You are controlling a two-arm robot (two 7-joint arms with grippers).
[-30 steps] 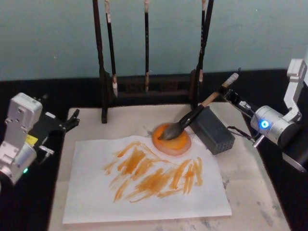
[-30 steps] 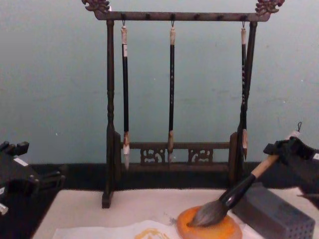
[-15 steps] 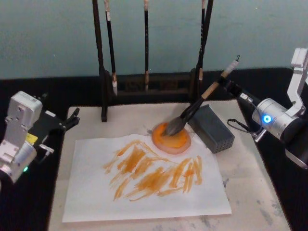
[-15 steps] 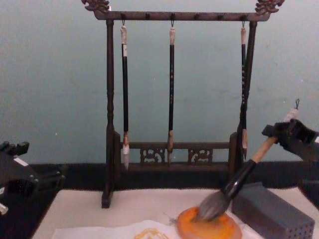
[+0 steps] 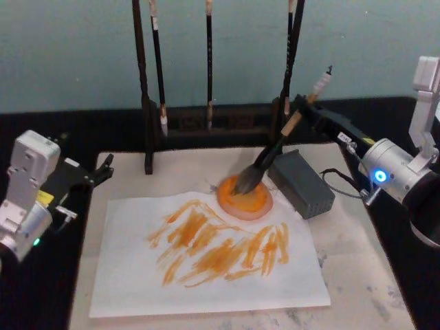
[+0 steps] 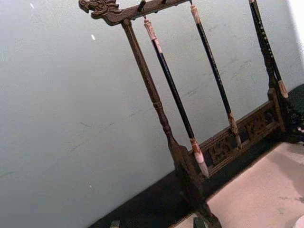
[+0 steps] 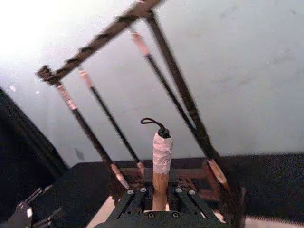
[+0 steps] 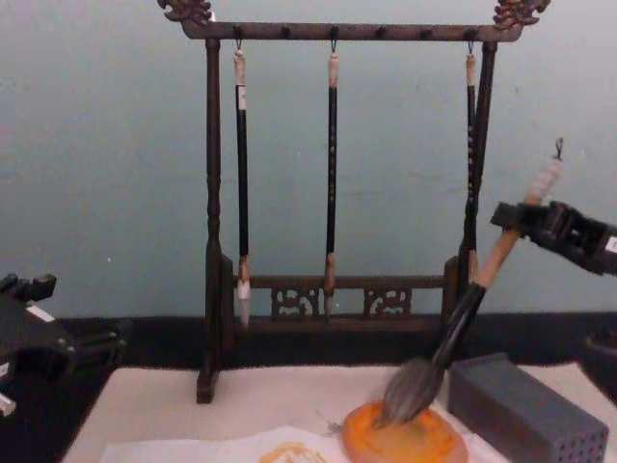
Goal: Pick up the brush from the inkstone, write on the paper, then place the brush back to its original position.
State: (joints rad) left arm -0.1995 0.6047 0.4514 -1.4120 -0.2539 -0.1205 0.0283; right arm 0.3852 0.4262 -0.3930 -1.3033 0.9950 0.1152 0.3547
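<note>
Right tool (image 5: 304,114) clenched on the brush (image 5: 273,157), high on the tan handle just under the white cap (the right wrist view shows the handle held between both jaws, loop on top). Tuft rests on the inkstone (image 5: 260,205), at its far side, touching the orange disc. Left tool (image 5: 103,170) parked at the bench's left edge, well apart. Paper (image 5: 206,292) already carries a spread of orange strokes, so the writing looks done or nearly so. Risks as I judge them: the grip sits far from the tuft, so a small wrist tilt would swing the tip wide and could smear off the disc onto the paper's far edge. The handle top stands near the rack (image 5: 146,103) and its right-hand hanging brush; a swing backward could knock them. The grey block (image 5: 304,184) lies just beside the inkstone under the handle's line; a hurried lowering could strike it and jar the brush loose. Long axis: steeply tilted, nearer upright than flat, tuft down on the disc, cap up, leaning to the robot's right and away toward the rack.
</note>
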